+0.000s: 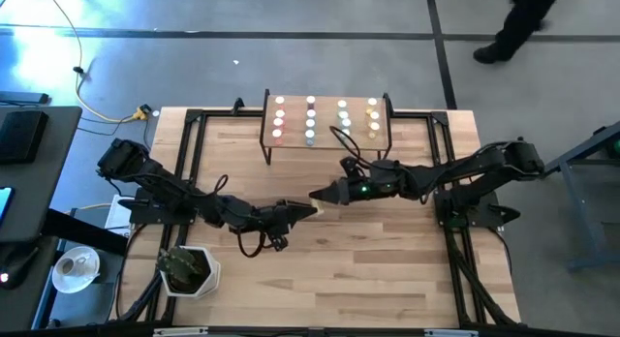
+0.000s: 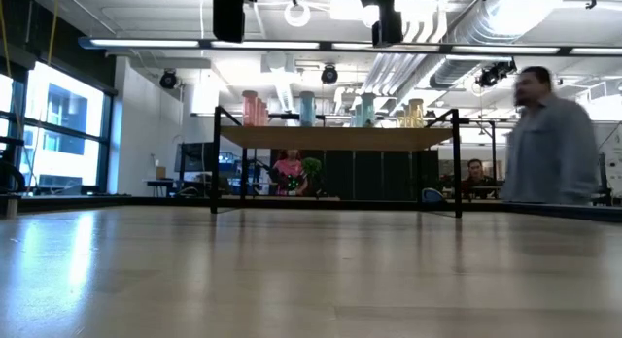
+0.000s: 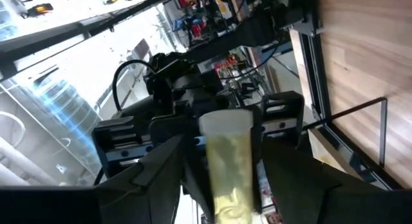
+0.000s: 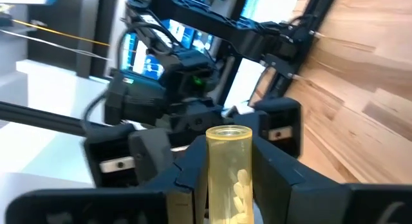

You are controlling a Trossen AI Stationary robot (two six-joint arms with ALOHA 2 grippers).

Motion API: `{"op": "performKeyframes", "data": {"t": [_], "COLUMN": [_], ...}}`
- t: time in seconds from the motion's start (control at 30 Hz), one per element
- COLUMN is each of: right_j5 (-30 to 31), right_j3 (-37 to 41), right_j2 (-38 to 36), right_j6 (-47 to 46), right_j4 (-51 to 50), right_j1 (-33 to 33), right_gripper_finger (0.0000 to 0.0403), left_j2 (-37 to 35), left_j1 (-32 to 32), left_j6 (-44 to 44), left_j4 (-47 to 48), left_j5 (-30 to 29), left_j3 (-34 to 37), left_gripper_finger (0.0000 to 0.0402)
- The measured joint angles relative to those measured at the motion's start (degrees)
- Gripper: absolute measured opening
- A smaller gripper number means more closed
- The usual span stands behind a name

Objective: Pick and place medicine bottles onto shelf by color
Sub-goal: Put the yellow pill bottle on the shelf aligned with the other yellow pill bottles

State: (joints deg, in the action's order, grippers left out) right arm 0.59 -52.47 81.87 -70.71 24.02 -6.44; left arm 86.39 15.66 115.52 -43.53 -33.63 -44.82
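The step in hand looks like a handover in mid-air, in front of the shelf's middle and clear of it. A yellow medicine bottle (image 4: 228,176) lies between the two arms' tips, which meet nose to nose above the worktop (image 1: 387,269). The right gripper (image 1: 318,195) has its fingers (image 4: 290,185) clamped on the bottle. The left gripper (image 1: 308,210) has its fingers (image 3: 158,179) apart, one on each side of the same bottle, not pressed against it as far as I can tell. The bottle's white cap points toward the right arm. Small pale pills show through the yellow body.

Farther on stands the shelf (image 1: 329,143), carrying the other medicine bottles in four lines sorted by colour: pink (image 2: 255,107) at one end, then blue (image 2: 307,107), green (image 2: 364,110) and yellow (image 2: 413,112) at the other end. The yellow line lies on the right arm's side of the shelf.

My reading is that one more bottle remains to be shelved. The next move calls for one gripper alone to keep the bottle while the other backs away straight, then a carry to the shelf's yellow end and an upright set-down that does not knock its neighbours.

Beyond the shelf a person (image 2: 549,134) crosses the room. No brand, label or writing can be read on the bottle or elsewhere.
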Motion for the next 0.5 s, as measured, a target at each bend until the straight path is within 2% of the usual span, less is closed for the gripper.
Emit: {"op": "performKeyframes", "data": {"t": [0.5], "right_j5": [-0.54], "right_j3": [0.0], "right_j2": [0.0], "right_j6": [-0.42], "right_j4": [1.6], "right_j1": [-0.06], "right_gripper_finger": [0.0085], "left_j2": [-0.02], "left_j1": [-2.18], "left_j6": [-1.57], "left_j4": [-0.01], "left_j5": [0.04], "left_j3": [0.0], "left_gripper_finger": [0.02]}}
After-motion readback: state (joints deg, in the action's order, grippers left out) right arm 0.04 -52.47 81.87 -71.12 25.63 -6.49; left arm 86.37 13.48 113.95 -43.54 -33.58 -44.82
